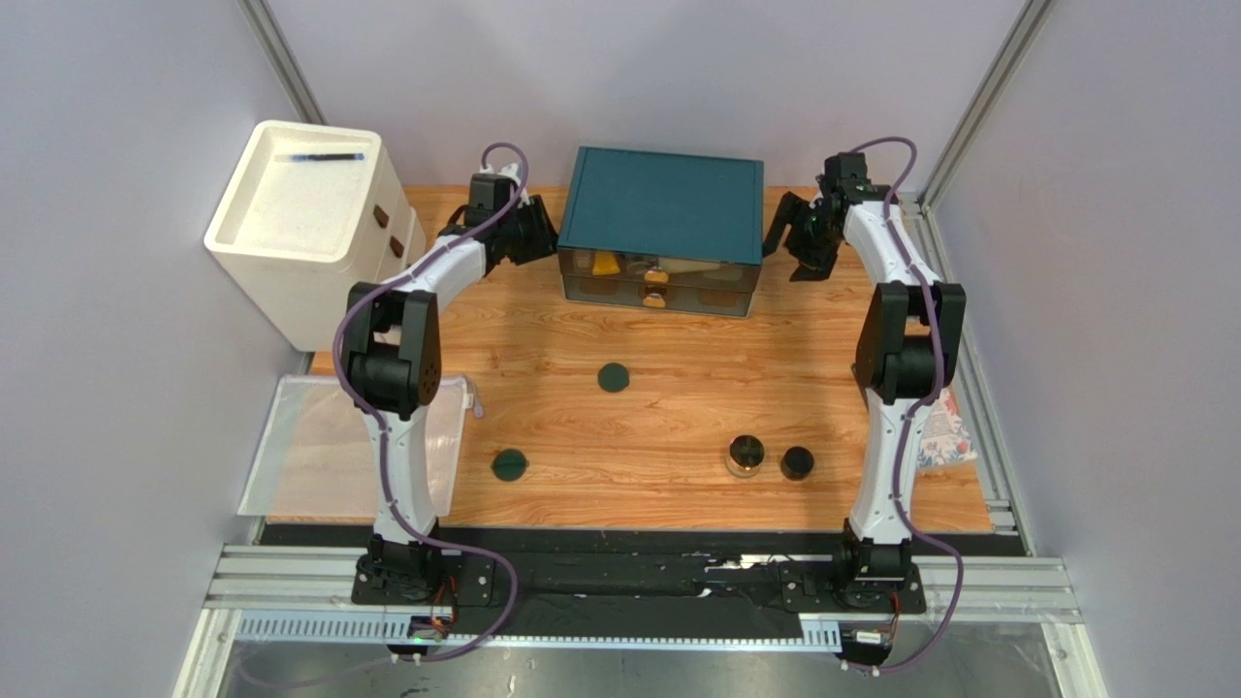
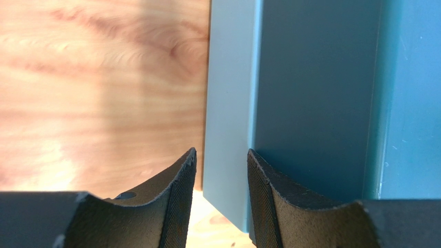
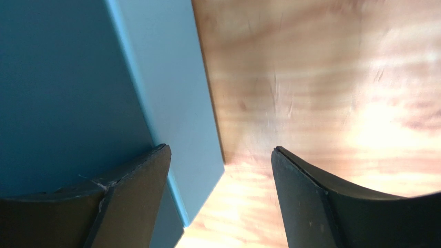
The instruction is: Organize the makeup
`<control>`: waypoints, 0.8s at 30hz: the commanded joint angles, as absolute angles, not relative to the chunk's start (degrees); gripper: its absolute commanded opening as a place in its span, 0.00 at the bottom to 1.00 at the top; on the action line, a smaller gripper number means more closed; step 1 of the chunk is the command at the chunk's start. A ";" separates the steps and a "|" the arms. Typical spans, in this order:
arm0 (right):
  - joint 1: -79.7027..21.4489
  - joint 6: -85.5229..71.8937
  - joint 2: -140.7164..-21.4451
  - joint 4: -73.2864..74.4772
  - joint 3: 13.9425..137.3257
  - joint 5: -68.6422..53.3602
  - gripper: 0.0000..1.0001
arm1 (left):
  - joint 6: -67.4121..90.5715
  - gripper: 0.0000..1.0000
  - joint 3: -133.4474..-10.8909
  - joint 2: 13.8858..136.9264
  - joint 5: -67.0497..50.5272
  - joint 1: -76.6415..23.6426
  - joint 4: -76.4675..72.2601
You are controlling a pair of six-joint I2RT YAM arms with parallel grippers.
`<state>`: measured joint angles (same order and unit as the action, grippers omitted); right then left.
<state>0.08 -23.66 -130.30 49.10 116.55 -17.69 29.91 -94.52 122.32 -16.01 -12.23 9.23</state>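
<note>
Beside teal box (image 1: 663, 204): left claw (image 2: 221, 151) straddles its edge, grip untellable; right claw (image 3: 221, 148) released
Before teal box: dark jars (image 1: 746, 454), green discs (image 1: 615, 377), well apart from claws

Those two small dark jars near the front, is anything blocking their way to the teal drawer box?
Nothing visible. Only bare tabletop lies between the dark jars and the teal box; the nearest green disc sits left of that path.

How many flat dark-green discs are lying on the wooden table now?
2: one flat dark-green disc mid-table before the teal box, another nearer the left arm's base. More could hide inside the box.
</note>
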 commanded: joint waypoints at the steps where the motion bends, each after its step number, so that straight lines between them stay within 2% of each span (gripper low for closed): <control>1: -14.94 -24.43 -126.83 52.12 114.44 -29.80 0.81 | 31.64 0.50 -91.59 117.25 -40.60 -21.62 8.61; 14: -7.57 -28.66 -123.49 53.17 121.19 -4.24 0.80 | 25.93 0.51 -90.26 114.08 -38.23 -19.07 13.45; 19: -7.38 -24.79 -120.15 51.86 128.13 -0.09 0.79 | 24.61 0.51 -90.00 113.56 -40.69 -18.72 13.54; 24: -8.26 -22.59 -115.05 46.07 127.36 1.24 0.77 | 23.74 0.51 -87.63 112.42 -43.24 -18.72 12.48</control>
